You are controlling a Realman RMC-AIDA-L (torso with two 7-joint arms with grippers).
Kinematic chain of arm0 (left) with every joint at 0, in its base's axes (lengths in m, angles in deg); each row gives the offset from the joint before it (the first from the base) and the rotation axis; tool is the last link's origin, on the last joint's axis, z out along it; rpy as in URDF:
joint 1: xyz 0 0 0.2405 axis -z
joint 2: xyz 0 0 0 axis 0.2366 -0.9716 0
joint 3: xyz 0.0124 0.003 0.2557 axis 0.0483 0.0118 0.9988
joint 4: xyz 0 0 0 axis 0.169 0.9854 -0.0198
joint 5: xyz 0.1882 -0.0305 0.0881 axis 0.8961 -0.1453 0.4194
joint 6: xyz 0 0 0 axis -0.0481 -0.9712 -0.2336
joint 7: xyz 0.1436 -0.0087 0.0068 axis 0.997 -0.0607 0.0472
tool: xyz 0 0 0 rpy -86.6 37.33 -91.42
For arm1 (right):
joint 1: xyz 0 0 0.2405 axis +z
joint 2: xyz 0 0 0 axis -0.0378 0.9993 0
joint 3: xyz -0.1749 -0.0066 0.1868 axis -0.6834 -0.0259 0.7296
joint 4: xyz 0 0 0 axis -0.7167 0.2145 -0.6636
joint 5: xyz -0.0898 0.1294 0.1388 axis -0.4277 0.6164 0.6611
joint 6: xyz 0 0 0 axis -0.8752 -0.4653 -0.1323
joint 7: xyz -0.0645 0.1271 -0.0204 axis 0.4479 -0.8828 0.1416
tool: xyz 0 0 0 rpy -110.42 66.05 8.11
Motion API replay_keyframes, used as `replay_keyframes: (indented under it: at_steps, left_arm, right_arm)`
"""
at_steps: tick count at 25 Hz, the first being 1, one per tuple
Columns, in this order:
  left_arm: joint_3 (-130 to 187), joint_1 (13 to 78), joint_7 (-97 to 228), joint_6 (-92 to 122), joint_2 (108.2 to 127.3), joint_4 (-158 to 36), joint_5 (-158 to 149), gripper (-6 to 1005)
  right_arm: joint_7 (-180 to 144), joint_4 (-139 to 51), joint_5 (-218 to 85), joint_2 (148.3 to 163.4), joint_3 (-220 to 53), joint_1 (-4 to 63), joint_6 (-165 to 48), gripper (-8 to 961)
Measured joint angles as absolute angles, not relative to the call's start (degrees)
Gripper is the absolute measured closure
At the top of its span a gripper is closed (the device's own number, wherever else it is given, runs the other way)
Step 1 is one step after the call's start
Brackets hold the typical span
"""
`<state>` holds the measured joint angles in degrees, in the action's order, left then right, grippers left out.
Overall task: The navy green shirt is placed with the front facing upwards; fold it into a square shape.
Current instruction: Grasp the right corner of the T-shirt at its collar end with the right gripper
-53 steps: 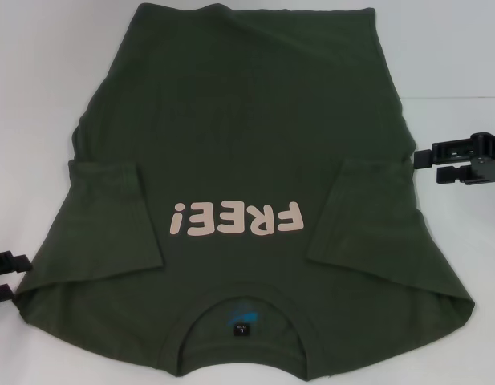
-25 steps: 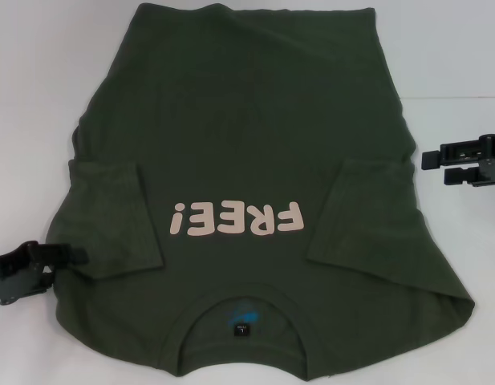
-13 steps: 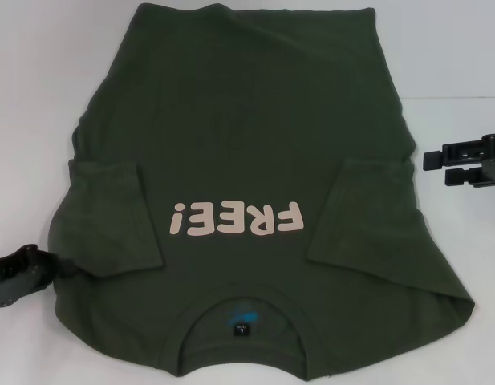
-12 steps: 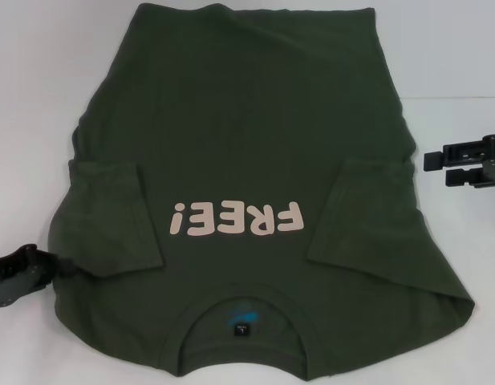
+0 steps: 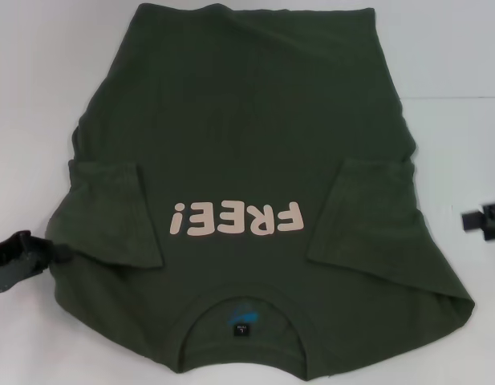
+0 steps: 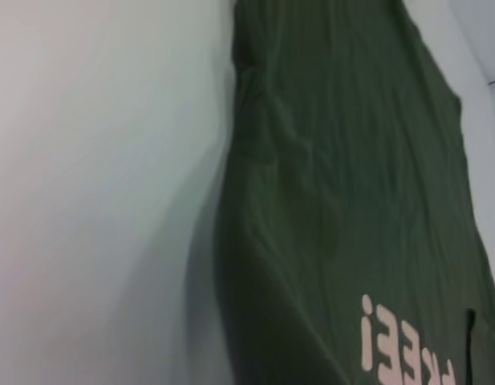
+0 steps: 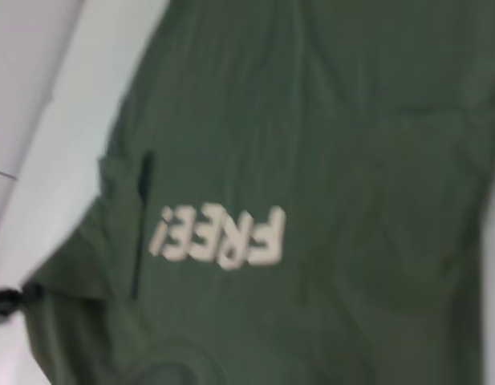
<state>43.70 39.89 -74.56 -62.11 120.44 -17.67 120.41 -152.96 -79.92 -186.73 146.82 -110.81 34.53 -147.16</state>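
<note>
Your shirt (image 5: pixel 247 160) lies spread front-up on the white surface (image 5: pixel 38 80), filling the middle of the head view. Its collar (image 5: pixel 243 309) sits at 6 o'clock, nearest the robot, and its hem at 12 o'clock. The pale "FREE!" print (image 5: pixel 237 218) reads upside down just above the collar, and a small blue label (image 5: pixel 241 319) shows inside the neck. Both sleeves are folded inward onto the body: the left sleeve (image 5: pixel 111 212) at 9 o'clock, the right sleeve (image 5: pixel 367 216) at 3 o'clock.

Your left tool (image 5: pixel 30 255) is at about 8 o'clock, touching the shirt's edge just below the left sleeve, where the fabric tucks in at its tip. It is nearly shut, and has hold of the cloth. The left wrist view shows the shirt's side edge and much of its body, with the print near the bottom of the view.

Your right tool (image 5: pixel 484 220) is at 3 o'clock at the edge of view, apart from the shirt, over bare surface. Only part of it shows, so its opening cannot be told.
</note>
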Motion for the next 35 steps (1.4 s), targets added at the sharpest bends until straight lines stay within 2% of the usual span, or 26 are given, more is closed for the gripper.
replay_keyframes:
  at_steps: [6, 14, 35]
  left_arm:
    - [43.7, 40.5, -74.5, -61.5, 120.30, -17.7, 120.1, 967]
    - [43.8, 40.8, -74.3, -61.4, 120.27, -18.0, 119.9, 968]
    - [43.7, 40.5, -74.3, -61.2, 120.45, -18.1, 119.9, 968]
  right_arm:
    - [-151.7, -80.9, -192.2, 146.88, -111.2, 32.8, -148.5, 272]
    - [-148.0, -80.9, -194.0, 148.89, -111.9, 32.7, -147.2, 279]
    - [-148.1, -80.6, -199.6, 151.83, -116.8, 34.5, -142.9, 298]
